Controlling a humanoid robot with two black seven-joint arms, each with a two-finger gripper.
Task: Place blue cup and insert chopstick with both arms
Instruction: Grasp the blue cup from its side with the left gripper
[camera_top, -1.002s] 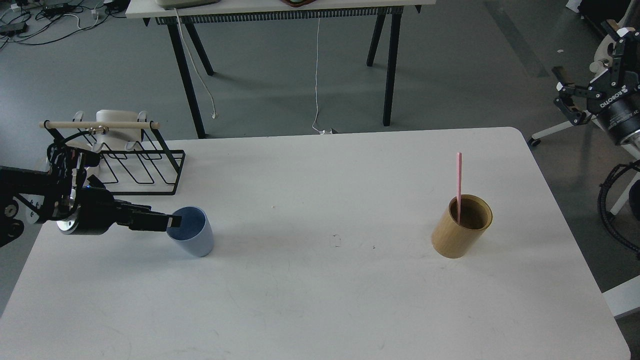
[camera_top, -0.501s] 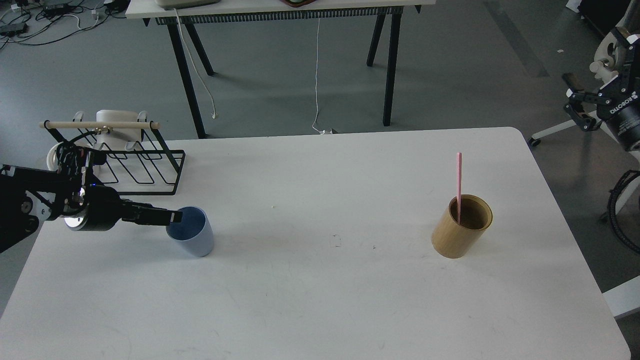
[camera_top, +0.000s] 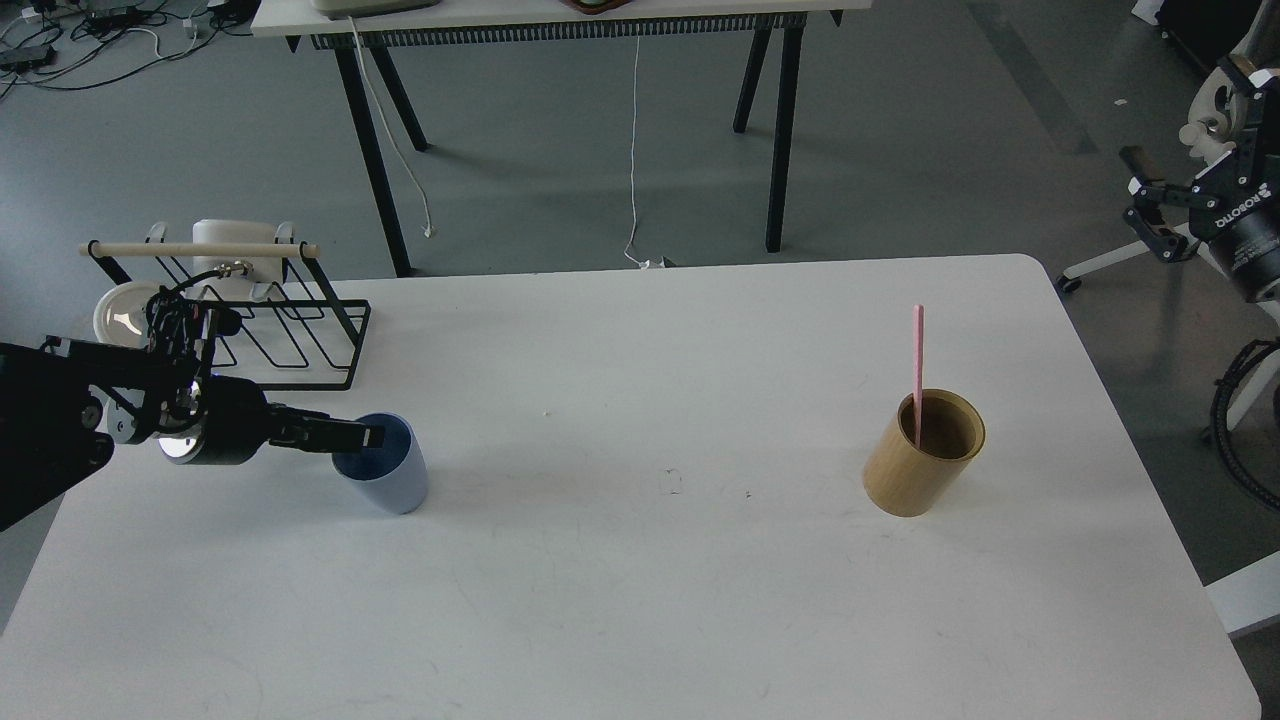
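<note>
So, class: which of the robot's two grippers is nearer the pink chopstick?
Right. The right gripper is off the table, up and right of the chopstick; the left gripper is far across at the blue cup.

place: robotics lab | evidence: grey bare floor, loose cables on it, white desk, second black-legged trestle table behind, wheeled stand at right

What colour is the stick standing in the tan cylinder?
Pink; the chopstick shows clearly in the head view, standing in the tan cylinder.
</note>
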